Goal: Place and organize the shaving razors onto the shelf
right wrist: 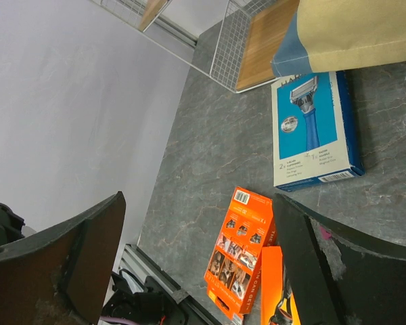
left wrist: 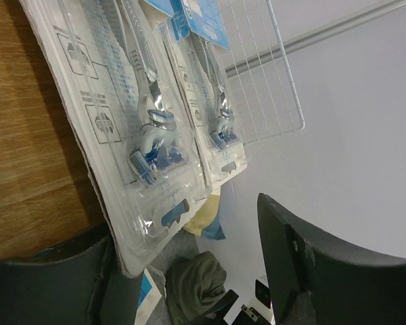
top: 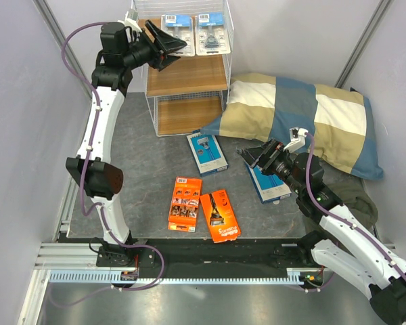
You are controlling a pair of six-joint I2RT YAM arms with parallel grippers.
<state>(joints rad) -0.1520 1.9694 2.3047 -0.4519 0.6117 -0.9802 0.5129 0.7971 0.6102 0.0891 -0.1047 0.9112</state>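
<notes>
The shelf (top: 188,76) stands at the far edge of the grey table (top: 149,169), with its two wooden tiers facing the arms. Two clear blister packs (top: 177,34) (top: 212,32) sit side by side on the top tier with their blue card tops toward the back wire (whether they lie flat or lean on the wire cannot be determined). The left gripper (top: 170,54) is raised to the level of the top tier, just left of the nearer blister pack. Its jaws stand moderately apart with nothing between them. The left wrist view shows both fingers at the bottom of the frame, the left one right at a pack's corner. Four packs are on the table. One blue box (top: 207,153) lies in front of the shelf, near the corner of the checked pillow (top: 304,118). A second blue box (top: 271,184) lies to its right, partly hidden beneath the right arm. Two orange packs (top: 185,203) (top: 220,215) lie next to each other closer to the arm bases, the right one angled. The right gripper (top: 256,157) is held well above the table between the two blue boxes with its jaws fully spread and holds nothing. A dark green cloth (top: 358,200) lies bunched at the right edge, below the pillow.
</notes>
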